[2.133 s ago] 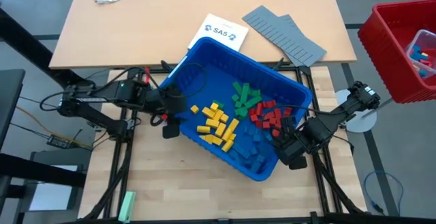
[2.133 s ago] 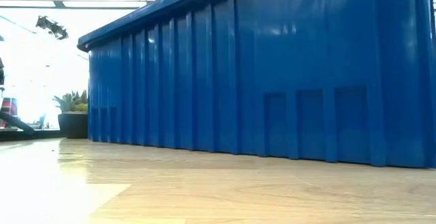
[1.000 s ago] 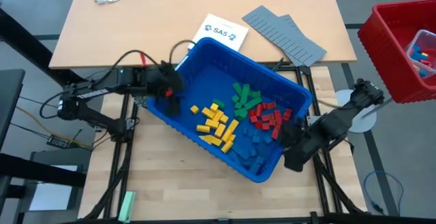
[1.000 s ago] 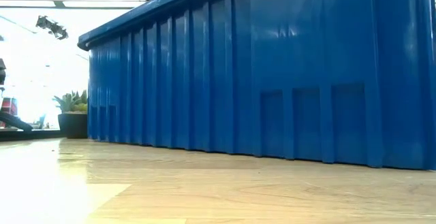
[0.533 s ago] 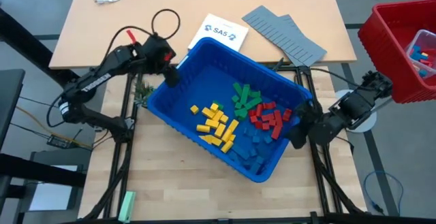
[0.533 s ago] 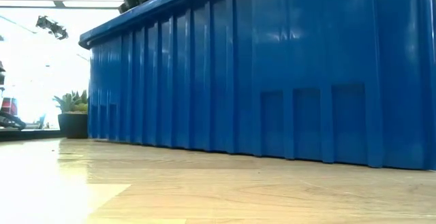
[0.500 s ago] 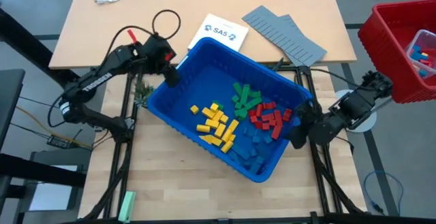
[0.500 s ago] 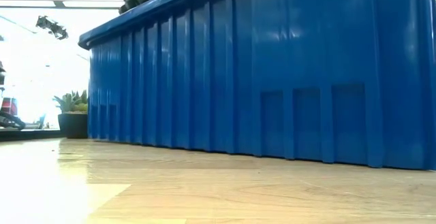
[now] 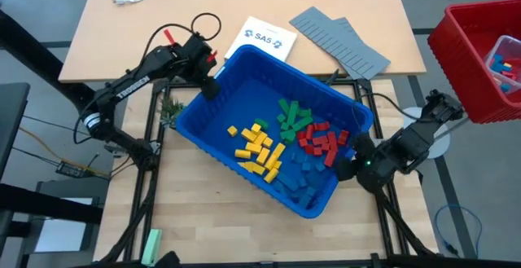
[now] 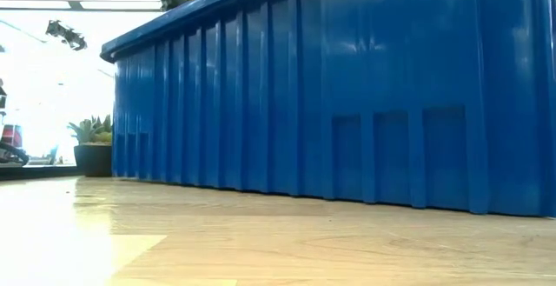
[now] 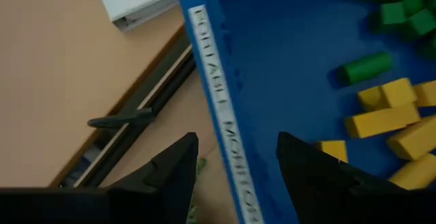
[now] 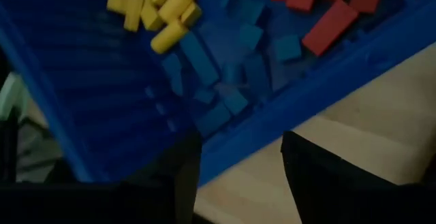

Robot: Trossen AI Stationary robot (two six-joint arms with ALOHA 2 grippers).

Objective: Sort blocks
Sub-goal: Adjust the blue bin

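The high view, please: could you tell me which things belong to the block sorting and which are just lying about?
Belonging to the job:
- small plastic bricks: yellow, green, red, blue
- large blue plastic bin holding them

Lying about:
- flat grey ridged panels
- white booklet
- pale green bar
- red plastic crate

Glossy, ribbed blue plastic bin [image 10: 347,86] on matt, grained wood table [image 10: 261,242]. Smooth plastic blocks [image 9: 260,147] inside, past the left gripper [image 11: 235,163]. Matt grey ridged panels [image 9: 338,41]; white paper booklet [image 9: 262,37].
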